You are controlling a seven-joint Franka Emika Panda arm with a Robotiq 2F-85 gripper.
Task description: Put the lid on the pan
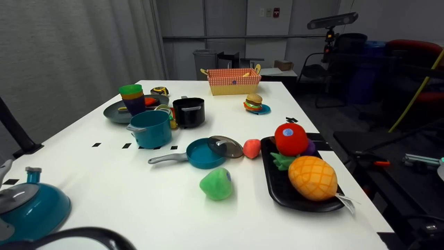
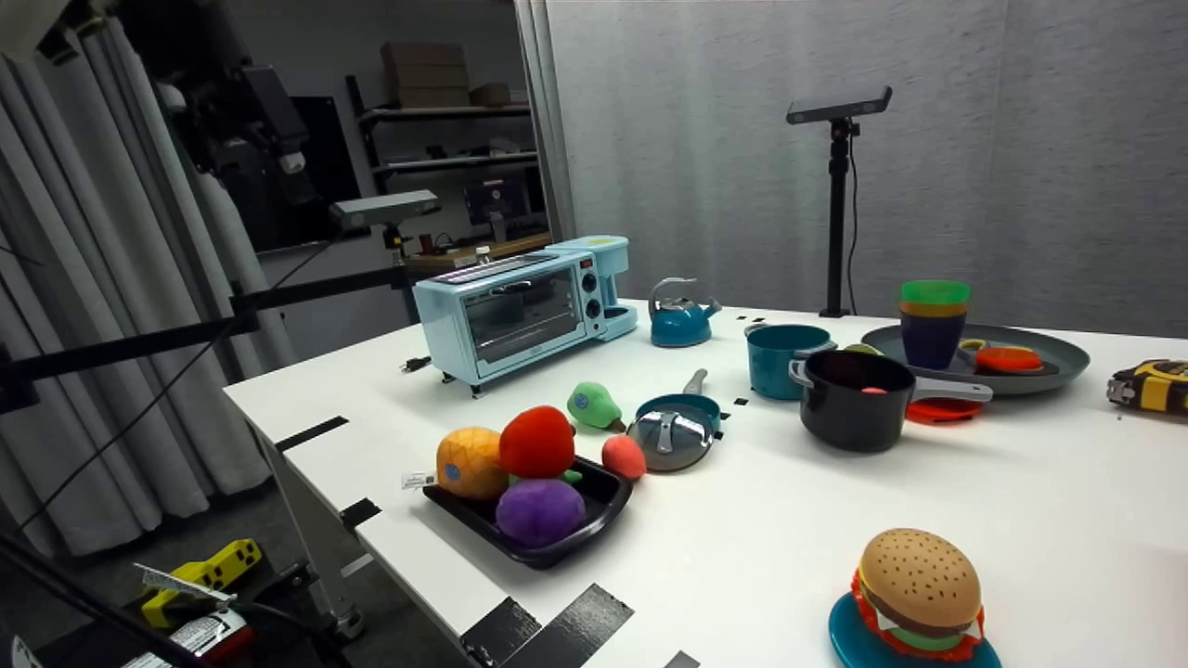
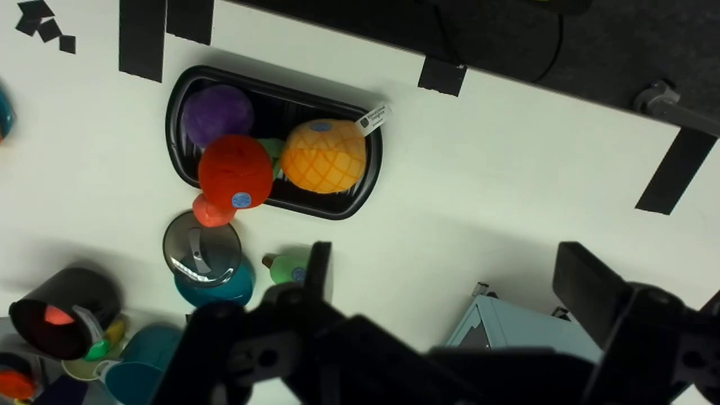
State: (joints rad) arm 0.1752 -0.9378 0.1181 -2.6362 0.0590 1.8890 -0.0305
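The pan [image 1: 201,157] is set on the table [image 1: 138,194], inward from the edge beside the tray [image 1: 305,205]; its long axis is laid crosswise, handle [image 1: 168,158] directed toward the curtain [image 1: 86,45] edge. The lid [image 1: 226,147] is tilted across the pan, opposite the handle. The gripper [image 3: 445,267] is held facing downward, 2 fingers [image 3: 318,270] spread apart.

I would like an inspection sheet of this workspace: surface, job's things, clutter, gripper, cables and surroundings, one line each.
Surface: white table, black tape stuck on it.
Job's things: lid tilted, covering only part of the pan.
Clutter: tray with soft toys, two more near the pan; teal pot, black pot, kettle, burger.
Gripper: open; nothing seen in its grip.
Cables: plug beside the oven; cord along a camera stand.
Surroundings: grey curtain, bin.
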